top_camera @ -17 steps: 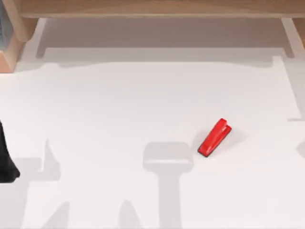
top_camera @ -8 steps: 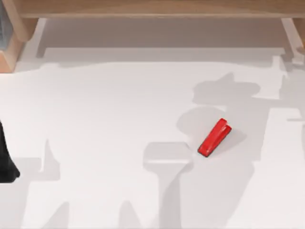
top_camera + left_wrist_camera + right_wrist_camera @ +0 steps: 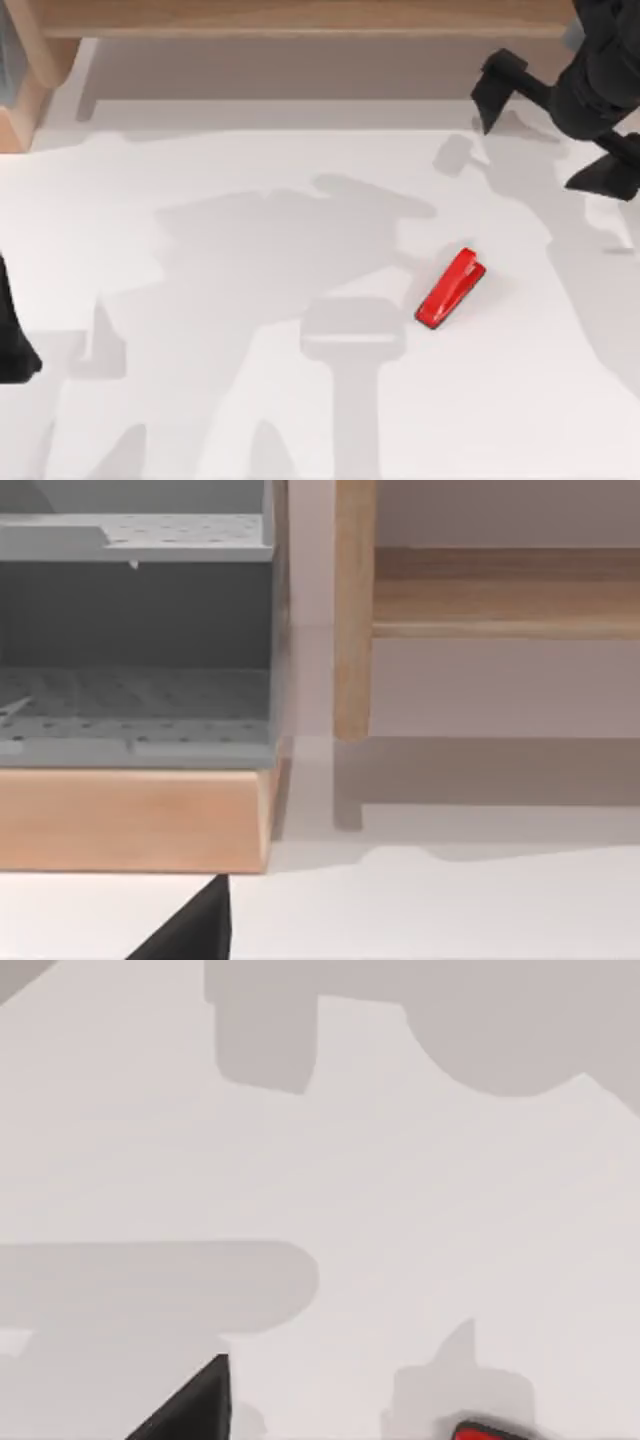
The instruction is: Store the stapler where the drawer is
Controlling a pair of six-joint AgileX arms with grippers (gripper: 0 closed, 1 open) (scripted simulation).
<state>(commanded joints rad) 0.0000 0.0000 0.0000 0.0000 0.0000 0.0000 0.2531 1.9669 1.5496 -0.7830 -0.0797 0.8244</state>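
Our right gripper [image 3: 555, 135] hovers at the table's [image 3: 250, 400] far right, fingers apart, well apart from the stapler [image 3: 451, 289] (lying diagonally). Left arm [image 3: 12, 340] parked.

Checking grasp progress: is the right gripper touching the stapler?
Apart. The top view shows bare table between the right gripper and the stapler.

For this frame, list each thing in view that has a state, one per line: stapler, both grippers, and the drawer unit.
stapler: closed, lying free on the table, right of centre, ungripped.
right gripper: open, at the top right above the table, apart from the stapler.
left arm: parked at the left edge.
drawer unit: grey compartment open at the front, nothing seen inside.
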